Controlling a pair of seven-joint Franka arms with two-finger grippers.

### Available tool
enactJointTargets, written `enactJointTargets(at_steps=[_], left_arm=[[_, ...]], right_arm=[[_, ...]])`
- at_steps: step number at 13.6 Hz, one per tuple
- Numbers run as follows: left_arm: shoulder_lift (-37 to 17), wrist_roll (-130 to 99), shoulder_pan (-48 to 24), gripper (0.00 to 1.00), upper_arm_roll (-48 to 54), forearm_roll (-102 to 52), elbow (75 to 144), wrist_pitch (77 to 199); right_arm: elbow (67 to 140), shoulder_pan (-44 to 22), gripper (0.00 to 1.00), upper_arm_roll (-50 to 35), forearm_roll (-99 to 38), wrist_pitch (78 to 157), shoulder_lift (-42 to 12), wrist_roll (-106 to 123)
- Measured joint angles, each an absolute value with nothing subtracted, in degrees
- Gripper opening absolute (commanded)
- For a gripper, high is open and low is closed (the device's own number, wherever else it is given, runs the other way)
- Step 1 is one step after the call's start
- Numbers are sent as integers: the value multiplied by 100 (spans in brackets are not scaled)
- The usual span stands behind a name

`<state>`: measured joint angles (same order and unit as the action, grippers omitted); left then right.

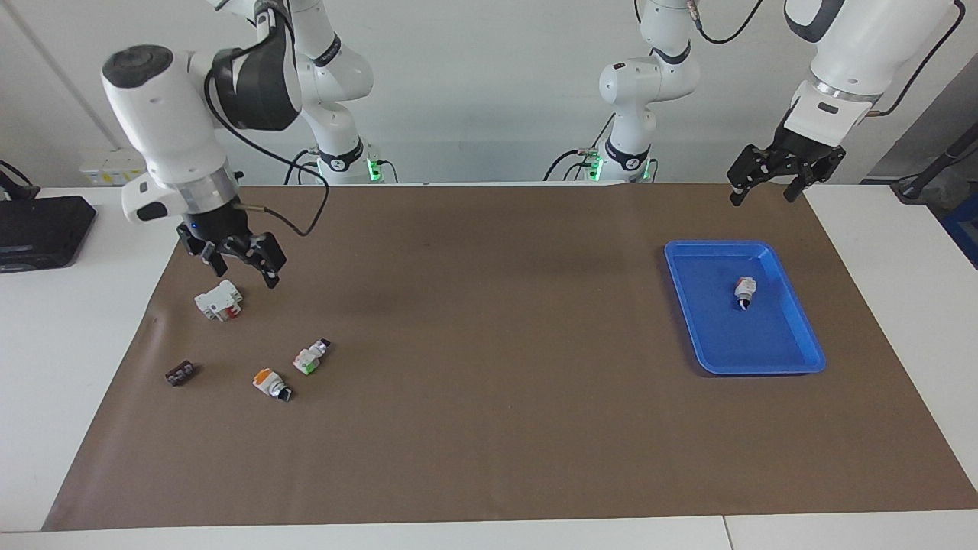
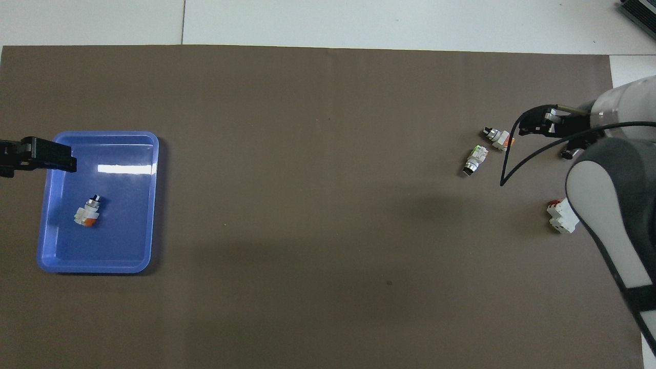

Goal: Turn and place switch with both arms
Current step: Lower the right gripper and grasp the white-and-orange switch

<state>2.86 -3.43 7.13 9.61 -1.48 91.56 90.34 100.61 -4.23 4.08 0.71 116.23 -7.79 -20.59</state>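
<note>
The switch, white with a green end and a black knob tip, lies on its side on the brown mat toward the right arm's end. My right gripper hangs open and empty high above the mat, apart from the switch. My left gripper waits open and empty in the air by the blue tray's robot-side edge.
An orange-capped switch lies right beside the switch. A small dark part sits at the mat's edge. Another orange-marked switch lies in the tray. A black box stands off the mat.
</note>
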Motion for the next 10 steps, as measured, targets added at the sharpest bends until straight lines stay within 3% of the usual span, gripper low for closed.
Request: enactJointTargets(at_steps=[5, 10], left_arm=[[286, -343, 712, 100, 961, -148, 9156, 9034], [286, -343, 712, 100, 961, -148, 9156, 9034]], right_arm=[[10102, -515, 100, 399, -297, 12584, -1999, -3034], [10584, -591, 100, 403, -325, 13012, -2328, -3311]])
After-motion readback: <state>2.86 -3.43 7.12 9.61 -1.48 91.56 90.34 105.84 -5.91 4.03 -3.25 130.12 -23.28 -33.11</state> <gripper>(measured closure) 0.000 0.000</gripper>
